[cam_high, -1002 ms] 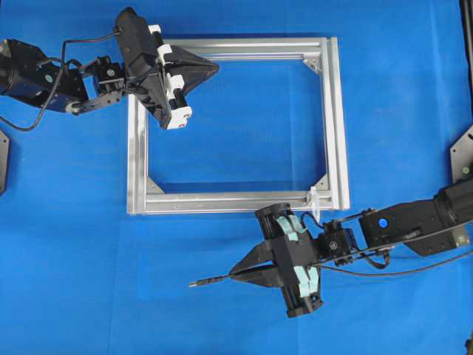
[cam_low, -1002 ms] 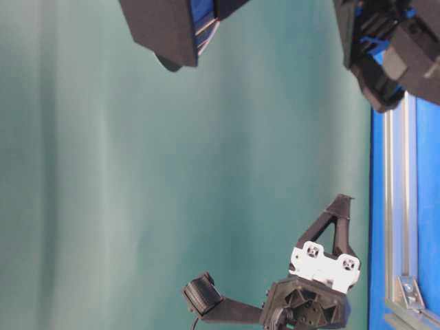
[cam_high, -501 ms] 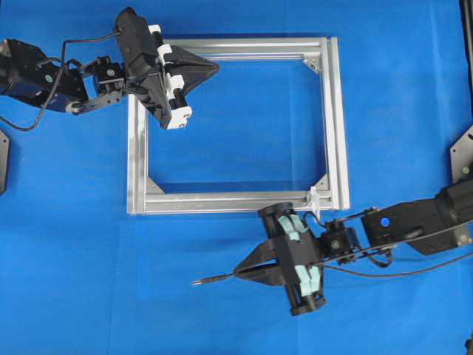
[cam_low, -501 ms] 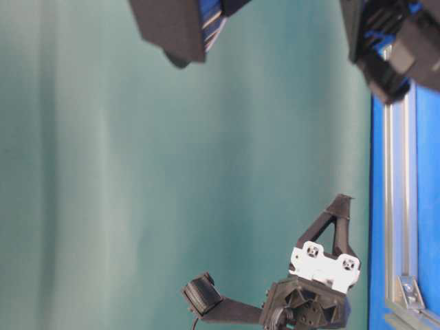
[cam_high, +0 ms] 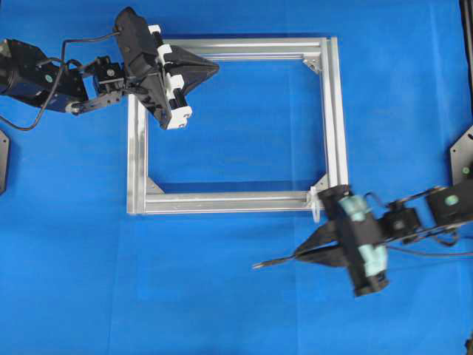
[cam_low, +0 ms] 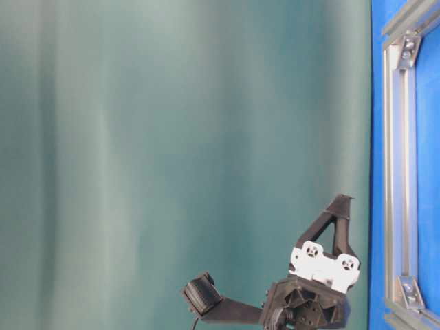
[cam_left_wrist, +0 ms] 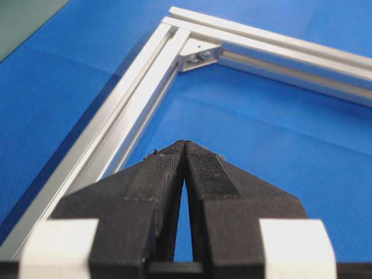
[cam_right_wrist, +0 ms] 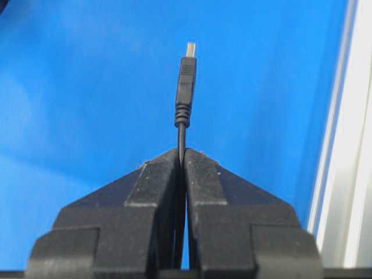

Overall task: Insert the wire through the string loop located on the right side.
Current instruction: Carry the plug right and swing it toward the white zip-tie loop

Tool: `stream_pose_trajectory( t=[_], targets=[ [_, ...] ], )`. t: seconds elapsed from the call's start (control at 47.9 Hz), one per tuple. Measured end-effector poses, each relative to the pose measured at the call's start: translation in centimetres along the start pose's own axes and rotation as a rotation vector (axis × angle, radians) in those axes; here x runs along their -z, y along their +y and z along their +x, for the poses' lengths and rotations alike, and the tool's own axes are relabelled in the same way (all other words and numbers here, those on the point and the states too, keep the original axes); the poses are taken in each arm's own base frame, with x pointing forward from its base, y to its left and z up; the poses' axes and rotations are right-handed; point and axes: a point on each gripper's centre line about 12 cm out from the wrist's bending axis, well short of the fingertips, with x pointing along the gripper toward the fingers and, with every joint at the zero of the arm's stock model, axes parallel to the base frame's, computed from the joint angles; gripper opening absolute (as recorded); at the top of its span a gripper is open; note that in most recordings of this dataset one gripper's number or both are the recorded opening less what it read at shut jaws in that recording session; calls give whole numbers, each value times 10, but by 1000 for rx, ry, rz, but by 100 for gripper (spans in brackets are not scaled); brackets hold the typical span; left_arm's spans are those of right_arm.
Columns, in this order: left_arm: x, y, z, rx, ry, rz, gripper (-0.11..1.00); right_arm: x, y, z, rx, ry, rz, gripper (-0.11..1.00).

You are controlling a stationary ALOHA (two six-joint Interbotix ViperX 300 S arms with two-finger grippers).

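Now the right claw (cam_high: 299, 257) is seen clenched on the wire (cam_right_wrist: 181, 136), the thin black cable pinched between the two pads just behind its strain relief, with the slim plug and its greyish tip carried out ahead of the fingertips. In the overhead view the plug end (cam_high: 259, 265) is held out to the left over the bare blue table (cam_high: 222, 296), below the lower rail of the aluminium frame (cam_high: 229, 201). Just beside the claw's body, at the frame's lower right corner, the string loop (cam_high: 315, 201) is made out as a tiny white shape — the plug is pointed away from it and lies well apart.

Up at the frame's top left corner, the left claw (cam_high: 211, 69) is clenched on nothing, its pads pressed together above the rail.

The wire is judged light and limp: only the short stub ahead of the pads will be kept straight. A grip close behind the plug, as it is taken here, is judged best — further back, the tip would droop and be harder to aim. The loop looks flimsy and is likely to be pushed aside by any nudge.
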Motion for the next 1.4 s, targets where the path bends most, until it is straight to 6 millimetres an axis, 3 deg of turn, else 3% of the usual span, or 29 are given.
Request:
stream_pose_trajectory(
  t=[0.355, 0.626, 1.023, 1.398],
  targets=[
    [-1, 0, 0, 0, -3, 0, 0, 35, -9, -65, -6, 23, 0, -3],
    [-1, 0, 0, 0, -3, 0, 0, 53, -13, -96, -16, 29, 3, -3],
    [-1, 0, 0, 0, -2, 0, 0, 60, -17, -101, -6, 26, 8, -3],
    [-1, 0, 0, 0, -5, 0, 0, 55, -46, -101, 122, -1, 82, -3]
  ],
)
